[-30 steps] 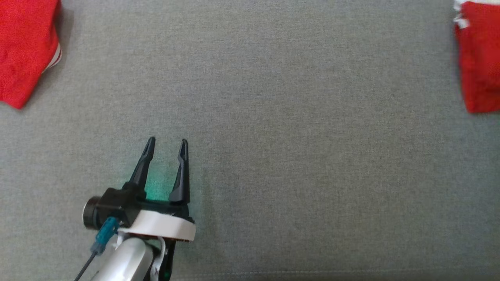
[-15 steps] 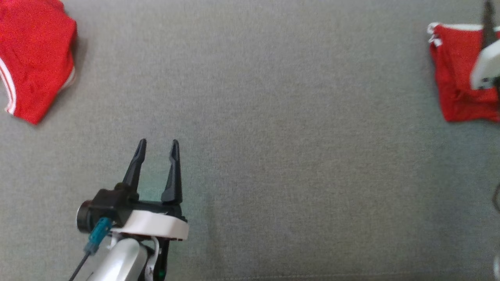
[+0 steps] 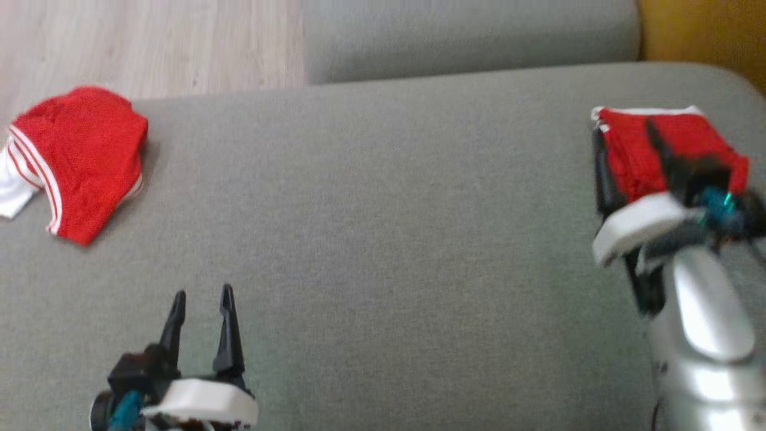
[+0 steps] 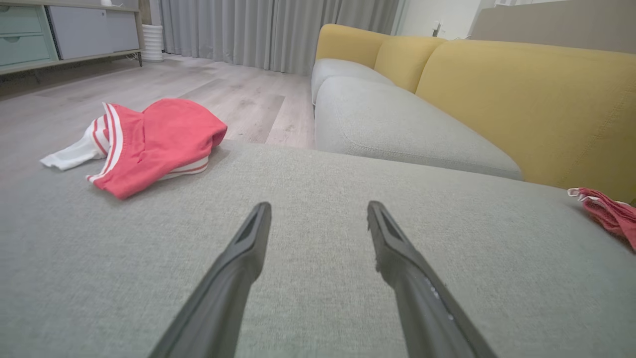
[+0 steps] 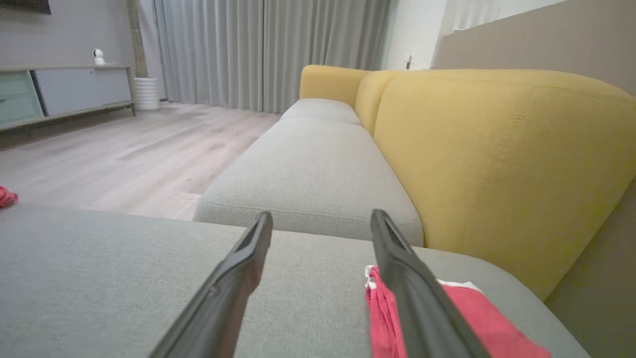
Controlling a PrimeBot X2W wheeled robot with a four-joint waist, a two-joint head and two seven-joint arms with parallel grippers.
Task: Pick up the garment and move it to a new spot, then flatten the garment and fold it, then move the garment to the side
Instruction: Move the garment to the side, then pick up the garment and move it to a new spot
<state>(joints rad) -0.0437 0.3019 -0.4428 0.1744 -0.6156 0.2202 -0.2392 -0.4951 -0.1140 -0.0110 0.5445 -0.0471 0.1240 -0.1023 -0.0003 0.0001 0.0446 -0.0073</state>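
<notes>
A crumpled red garment with white stripes [image 3: 84,155] [image 4: 159,139] lies at the far left edge of the grey sofa cushion [image 3: 383,239]. A folded red garment with white trim [image 3: 688,134] [image 5: 477,318] [image 4: 611,214] lies at the right end. My right gripper [image 3: 622,127] [image 5: 322,215] stands open above this folded piece, one finger over its left edge; I cannot tell if it touches. My left gripper [image 3: 203,291] [image 4: 319,206] is open and holds nothing, low over bare cushion at the near left, well short of the crumpled garment.
A second grey seat cushion [image 5: 318,169] adjoins the far side. A yellow backrest [image 5: 497,164] rises to the right. Wooden floor [image 3: 149,42] lies beyond the cushion's far left edge, with a cabinet [image 4: 64,30] and curtains [image 5: 268,49] behind.
The head camera has tilted up, so the whole view shifted down. My right arm has come into view over the folded red garment. Both grippers stay open.
</notes>
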